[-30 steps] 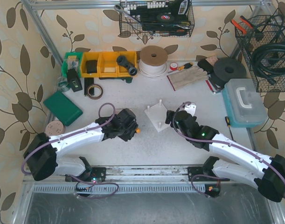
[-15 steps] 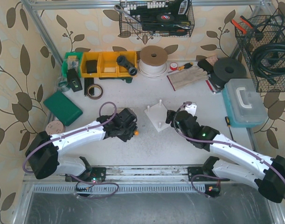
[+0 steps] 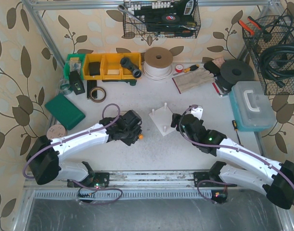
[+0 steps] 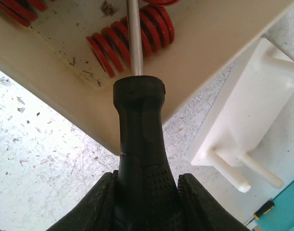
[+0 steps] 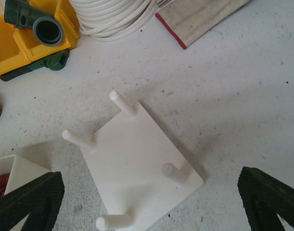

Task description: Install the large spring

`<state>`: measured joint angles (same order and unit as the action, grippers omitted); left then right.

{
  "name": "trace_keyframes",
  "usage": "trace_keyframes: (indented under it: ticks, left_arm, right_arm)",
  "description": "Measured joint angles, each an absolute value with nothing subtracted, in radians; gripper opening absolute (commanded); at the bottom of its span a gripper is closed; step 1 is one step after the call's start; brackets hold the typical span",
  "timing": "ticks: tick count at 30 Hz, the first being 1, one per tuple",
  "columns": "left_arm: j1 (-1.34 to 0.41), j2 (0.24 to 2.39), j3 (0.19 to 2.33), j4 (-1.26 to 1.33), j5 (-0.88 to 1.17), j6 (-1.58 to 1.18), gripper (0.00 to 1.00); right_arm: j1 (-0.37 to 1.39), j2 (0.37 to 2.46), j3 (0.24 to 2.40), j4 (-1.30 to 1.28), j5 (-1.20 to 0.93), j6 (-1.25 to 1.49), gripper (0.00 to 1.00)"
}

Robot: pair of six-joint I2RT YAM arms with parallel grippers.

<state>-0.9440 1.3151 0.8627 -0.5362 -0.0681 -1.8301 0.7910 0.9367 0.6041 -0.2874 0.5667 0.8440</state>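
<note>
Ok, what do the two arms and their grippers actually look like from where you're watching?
They are a matched pair. The left arm and right arm have white shells on the long links, with black joints and black wrist housings. A thin purple cable loops along each arm. The left gripper and right gripper have black fingers with a rough, matte surface.

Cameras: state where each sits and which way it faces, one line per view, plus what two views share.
Top external: above and behind the arms, looking down at the table; both arms show.
Left wrist: on the left gripper, looking along a gripped black tool handle at red springs in a tray.
Right wrist: above the white peg plate, looking down; right gripper open, fingertips at the bottom corners.
Shared: both wrist views show the white peg plate.
</note>
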Motion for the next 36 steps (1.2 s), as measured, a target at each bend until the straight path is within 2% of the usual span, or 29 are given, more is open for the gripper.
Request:
trace_keyframes:
  ticks: [20, 29, 36]
  left_arm:
    - [-0.949, 1.285, 1.047, -0.698, -0.082, -1.726, 0.00]
    - [-0.948, 1.295, 1.218, -0.813, -0.155, -1.617, 0.00]
    - [-0.830, 1.320, 1.286, -0.846, -0.163, -1.529, 0.00]
  right_arm:
    - [0.792, 0.943, 0.604, -0.287, 0.569, 0.841, 0.97]
    - [0.799, 0.945, 0.604, -0.288, 0.569, 0.840, 0.97]
    - [0.805, 0.945, 0.604, -0.288, 0.569, 0.840, 0.97]
